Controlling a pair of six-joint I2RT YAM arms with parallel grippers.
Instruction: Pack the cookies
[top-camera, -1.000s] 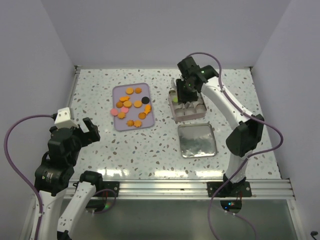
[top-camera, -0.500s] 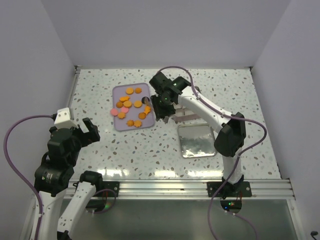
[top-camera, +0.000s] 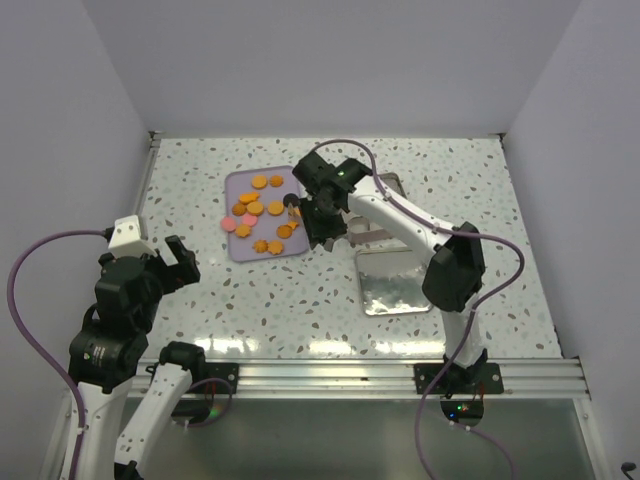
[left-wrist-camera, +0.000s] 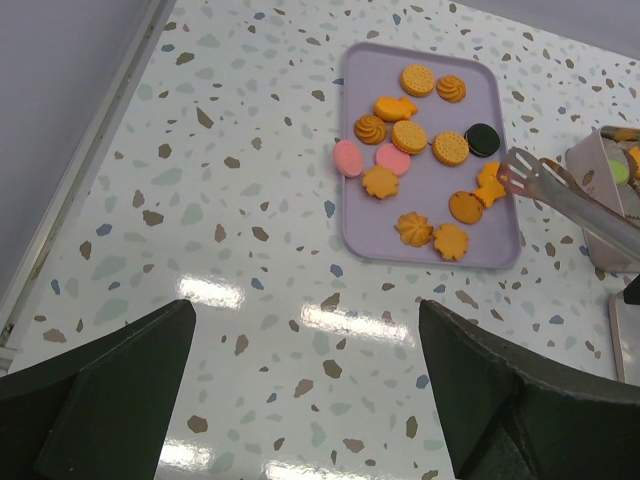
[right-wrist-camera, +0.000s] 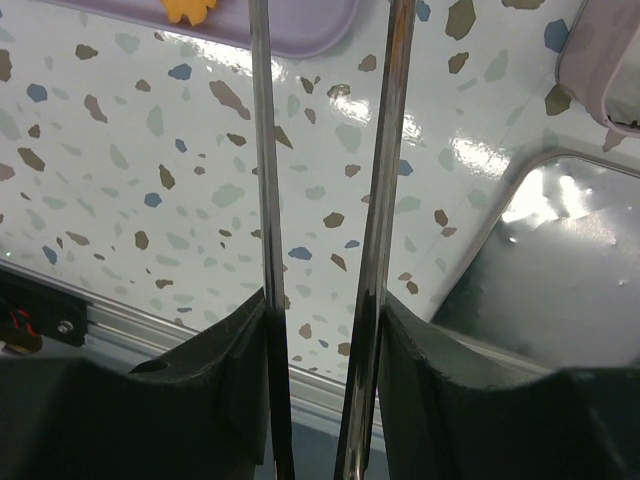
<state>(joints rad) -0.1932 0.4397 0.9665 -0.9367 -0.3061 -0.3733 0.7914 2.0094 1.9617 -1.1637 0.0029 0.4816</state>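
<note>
Right gripper (left-wrist-camera: 510, 168) reaches to centre frame in the top view, its long metal fingers parted by a narrow gap with nothing between them, tips over the right side of the lilac tray (left-wrist-camera: 360, 225). The cookies (left-wrist-camera: 409, 136) lie on that tray, left of centre. Left gripper (top-camera: 172, 262) is released, lower left, well apart from the tray

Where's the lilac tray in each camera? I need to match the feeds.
Top external: lilac rectangular tray, left of centre.
Left wrist: upper right.
Right wrist: only a corner, at the top edge.
Shared landmark: the long metal fingers of the right pincer at its right edge.
</note>
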